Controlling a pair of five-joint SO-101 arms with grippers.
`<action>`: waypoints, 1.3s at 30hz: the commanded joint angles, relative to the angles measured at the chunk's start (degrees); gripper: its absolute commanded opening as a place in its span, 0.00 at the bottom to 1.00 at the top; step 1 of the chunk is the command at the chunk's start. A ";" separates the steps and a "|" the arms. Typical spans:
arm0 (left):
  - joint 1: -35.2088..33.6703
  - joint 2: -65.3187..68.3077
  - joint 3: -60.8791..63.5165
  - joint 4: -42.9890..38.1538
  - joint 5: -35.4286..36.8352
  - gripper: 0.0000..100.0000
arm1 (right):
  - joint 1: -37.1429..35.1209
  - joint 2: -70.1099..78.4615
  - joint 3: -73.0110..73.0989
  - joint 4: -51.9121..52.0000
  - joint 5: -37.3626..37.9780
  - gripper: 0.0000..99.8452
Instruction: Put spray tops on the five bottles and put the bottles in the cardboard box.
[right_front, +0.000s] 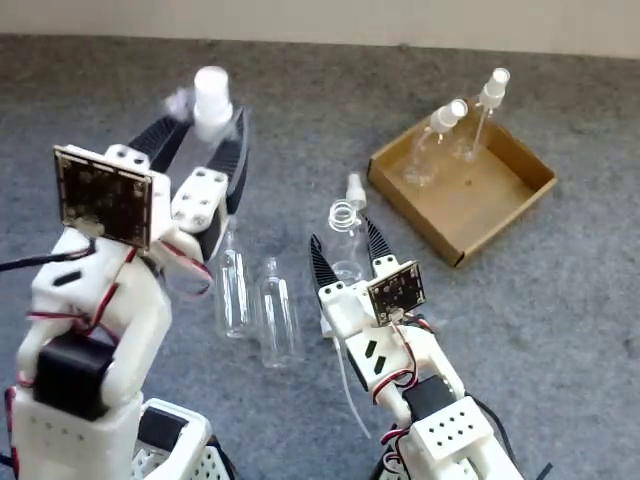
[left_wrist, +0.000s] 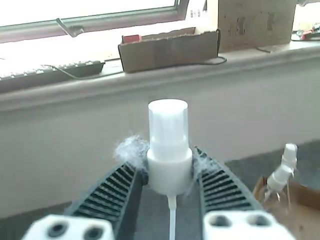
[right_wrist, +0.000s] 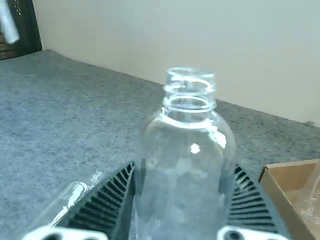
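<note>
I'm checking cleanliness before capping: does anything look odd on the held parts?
Yes. Wisps of white fluff cling where the left pincer grips the spray top, on both sides of its collar; lint doesn't belong there. The open bottle in the right pincer shows none.

The cardboard box (right_front: 470, 245) sits at the back right of the table (right_front: 560, 330), with two capped bottles (right_front: 428, 150) standing in it. Left of it an open bottle (right_front: 346, 240) stands clamped in the right gripper (right_front: 344, 233), a loose spray top (right_front: 355, 188) just behind. Farther left two more bottles (right_front: 232, 285) lie side by side, and behind them the left gripper (right_front: 208, 118) holds a second spray top (right_front: 212, 92) aloft.
</note>
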 joint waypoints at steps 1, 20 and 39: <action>0.92 -0.75 3.30 -13.19 -0.44 0.02 | -0.13 -0.57 9.89 -0.22 -0.09 0.19; 10.68 25.27 -15.34 -15.38 -0.26 0.02 | -0.13 -0.48 9.89 -0.22 -0.09 0.19; 17.45 24.04 -17.98 -9.58 5.89 0.02 | -0.13 -0.48 9.89 -0.13 -0.09 0.19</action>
